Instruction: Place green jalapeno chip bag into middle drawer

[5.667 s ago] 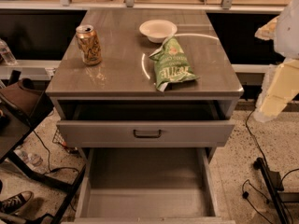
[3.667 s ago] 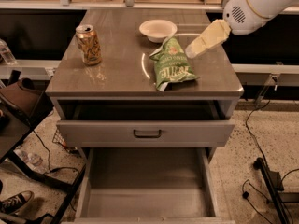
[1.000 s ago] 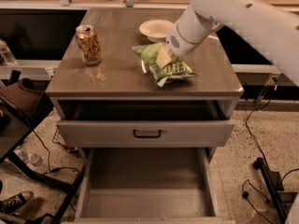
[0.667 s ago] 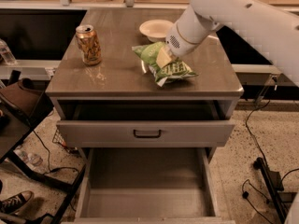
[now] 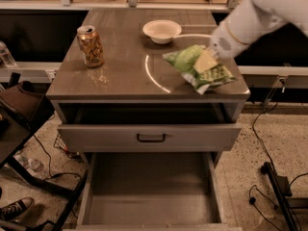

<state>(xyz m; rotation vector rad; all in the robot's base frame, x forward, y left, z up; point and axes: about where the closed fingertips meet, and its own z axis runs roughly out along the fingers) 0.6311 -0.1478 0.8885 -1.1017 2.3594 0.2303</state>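
The green jalapeno chip bag [image 5: 211, 76] is a crinkled light-green foil bag at the right front of the cabinet top [image 5: 120, 78], tilted, with its right end near the edge. My gripper [image 5: 204, 61] comes in from the upper right on a white arm and is shut on the bag's upper middle. The cream fingers [image 5: 206, 59] press into the foil. The middle drawer [image 5: 149, 211] is pulled out wide below, showing a bare grey floor and low side walls.
A golden soda can [image 5: 90, 46] stands at the top's left, a white bowl [image 5: 162, 31] at the back middle. Another drawer with a dark loop handle [image 5: 150, 137] is slightly open above the middle drawer. Cables [image 5: 260, 143] and a black stand are at the right, a dark chair [image 5: 19, 109] at the left.
My gripper has come down onto the bag and taken hold of it. In the last second it has carried the bag rightward toward the top's right front corner.
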